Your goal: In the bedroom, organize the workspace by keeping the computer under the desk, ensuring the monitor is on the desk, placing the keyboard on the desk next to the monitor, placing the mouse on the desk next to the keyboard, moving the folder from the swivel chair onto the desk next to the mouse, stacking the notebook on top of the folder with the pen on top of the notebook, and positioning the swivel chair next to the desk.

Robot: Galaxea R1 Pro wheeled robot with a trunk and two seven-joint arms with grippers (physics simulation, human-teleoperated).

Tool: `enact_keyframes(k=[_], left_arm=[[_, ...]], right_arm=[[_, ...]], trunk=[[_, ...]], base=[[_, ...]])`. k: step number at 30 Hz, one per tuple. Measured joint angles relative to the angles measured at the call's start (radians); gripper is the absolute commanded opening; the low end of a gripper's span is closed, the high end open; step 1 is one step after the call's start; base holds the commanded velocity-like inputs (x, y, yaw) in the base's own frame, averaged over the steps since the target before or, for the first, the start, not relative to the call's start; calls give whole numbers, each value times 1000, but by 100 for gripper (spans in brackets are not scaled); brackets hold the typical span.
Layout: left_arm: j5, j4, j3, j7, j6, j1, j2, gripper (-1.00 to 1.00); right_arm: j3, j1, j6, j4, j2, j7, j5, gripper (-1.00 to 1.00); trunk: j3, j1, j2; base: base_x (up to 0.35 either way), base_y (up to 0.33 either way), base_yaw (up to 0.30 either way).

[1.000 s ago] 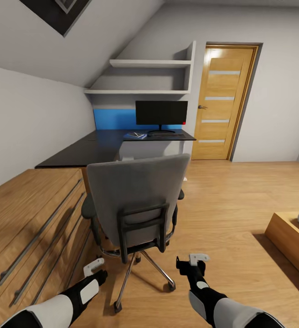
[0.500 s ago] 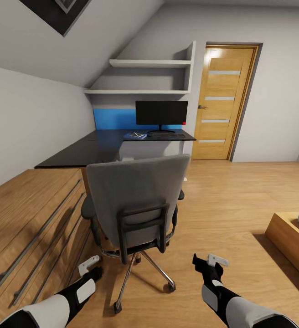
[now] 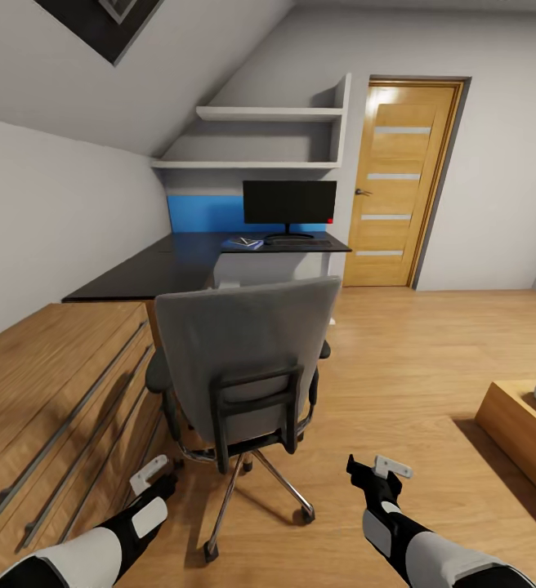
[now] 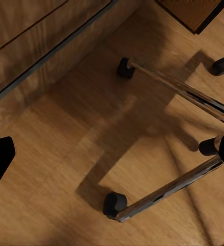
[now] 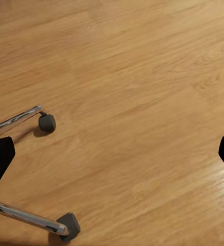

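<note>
The swivel chair (image 3: pixel 243 359) stands with its grey back toward me, close to the black desk (image 3: pixel 162 269). Far back on the desk are the monitor (image 3: pixel 289 202), the keyboard (image 3: pixel 299 242) in front of it, and the blue folder (image 3: pixel 243 242) to its left with something small on top. The mouse and pen are too small to make out. Low by the chair's base, my left gripper (image 3: pixel 149 474) is open above the chrome spokes (image 4: pixel 168 187). My right gripper (image 3: pixel 380 469) is open over bare floor beside a caster (image 5: pixel 46 122). The computer is not clearly visible.
A low light-wood cabinet (image 3: pixel 55 392) runs along the left wall, close to the left arm. A wooden door (image 3: pixel 399 180) is at the back right, and a wooden bed corner (image 3: pixel 525 429) sits at the right. Wall shelves (image 3: pixel 260 139) and a blue panel (image 3: pixel 203 214) hang above the desk.
My right gripper has swung to the right, away from the chair base. My left gripper has sunk and drifted left toward the cabinet. The chair and desk items are unmoved.
</note>
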Motion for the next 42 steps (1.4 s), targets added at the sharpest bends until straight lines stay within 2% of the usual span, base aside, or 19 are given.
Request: enact_keyframes(k=[9, 17, 24, 25, 35, 37, 40, 42], left_arm=[[0, 0, 0, 0, 0, 0, 12, 100], [1, 0, -1, -1, 0, 0, 13, 100], [2, 1, 7, 2, -2, 0, 13, 100], [0, 0, -2, -1, -1, 0, 13, 100], [-4, 0, -7, -3, -4, 0, 10, 100], [-2, 1, 3, 1, -6, 0, 11, 100], [-5, 0, -8, -1, -5, 0, 9, 100], [-5, 2, 5, 0, -7, 0, 9, 100]], right_arm=[[2, 0, -3, 0, 0, 0, 0, 100], [9, 0, -38, 0, 3, 3, 7, 100], [9, 0, -44, 0, 5, 4, 9, 100], [9, 0, -44, 0, 5, 4, 9, 100], [11, 0, -45, 0, 5, 6, 10, 100], [11, 0, -45, 0, 5, 6, 10, 100], [11, 0, -45, 0, 7, 7, 12, 100], [12, 0, -45, 1, 8, 7, 13, 100]], trunk=[[0, 0, 0], [0, 0, 0], [1, -1, 0], [2, -1, 0], [8, -1, 0], [9, -1, 0], [9, -1, 0], [9, -1, 0]], base=[[157, 0, 0], [68, 0, 0], [285, 0, -20], [316, 0, -83], [317, 0, -44], [317, 0, -2], [318, -39, -1], [318, -71, 0]])
